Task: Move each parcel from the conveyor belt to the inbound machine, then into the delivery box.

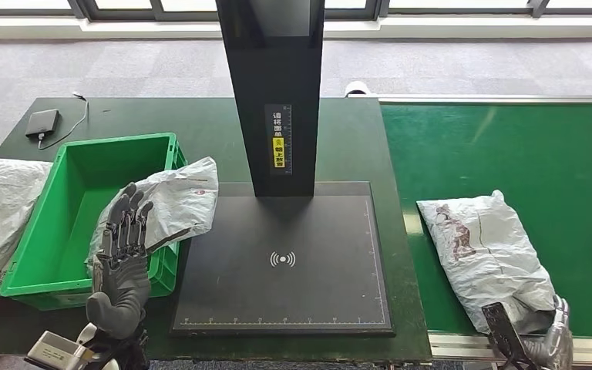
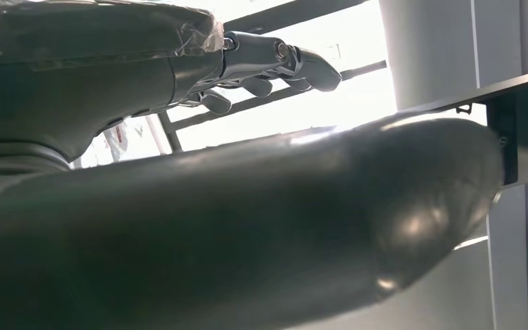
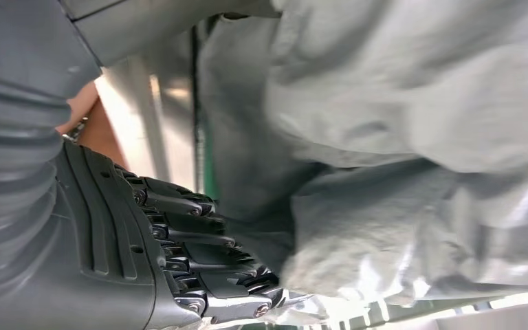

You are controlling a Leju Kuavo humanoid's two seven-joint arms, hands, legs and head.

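Dark green table (image 1: 200, 116) bearing a green crate (image 1: 77, 223), a black scanner platform (image 1: 285, 262) with upright column, a small black device (image 1: 42, 122) with cable. Just right, green conveyor belt (image 1: 524, 146) carrying a grey parcel (image 1: 486, 247).

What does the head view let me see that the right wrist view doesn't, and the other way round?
Head view alone: the green box, the black scanning platform, the green conveyor belt, and the left hand beside a grey parcel at the box's edge. Right wrist view alone: the dark fingers close up, stretched out against crumpled plastic. Both share the right hand and the parcel on the belt.
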